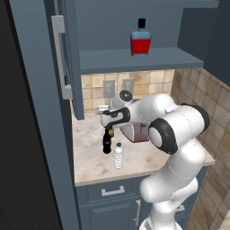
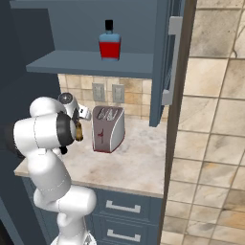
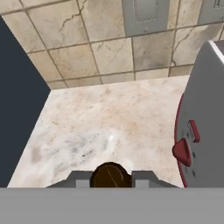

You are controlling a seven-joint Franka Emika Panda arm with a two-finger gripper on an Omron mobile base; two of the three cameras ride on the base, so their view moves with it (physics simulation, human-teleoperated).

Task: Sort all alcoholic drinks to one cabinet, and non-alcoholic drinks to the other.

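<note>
1. Upper cabinet [image 1: 134,60] stands open. We see its door [image 1: 40,90] swung out on the left of the left base view.
2. Marble counter [image 1: 90,161] runs under it, with blue drawers below and a tiled wall behind.
3. The white arm [image 1: 175,130] is folded over the counter, its hand pointing down near the counter's back left part.
4. Toaster [image 2: 108,128], grey with dark red trim, stands upright on the counter just beside the hand.
5. Square bottle of red liquid [image 1: 140,41], black cap, stands upright on the cabinet shelf, well above everything else.
6. Water bottle [image 1: 118,156], clear with a teal cap, stands upright on the counter near its front edge, just beside the gripper's spot.
7. Dark bottle shape [image 1: 107,144] sits right under the gripper. We cannot tell whether it is the cola bottle or the lower body of the beer bottle.
8. Beer bottle [image 3: 110,176]: we see its amber-brown top from above in the hand view, wedged between the two fingers [image 3: 78,178], over the counter.
9. Gripper [image 1: 109,129] is clamped on the beer bottle's top.
10. Two wall outlets [image 1: 117,86] sit on the tiles behind.
</note>
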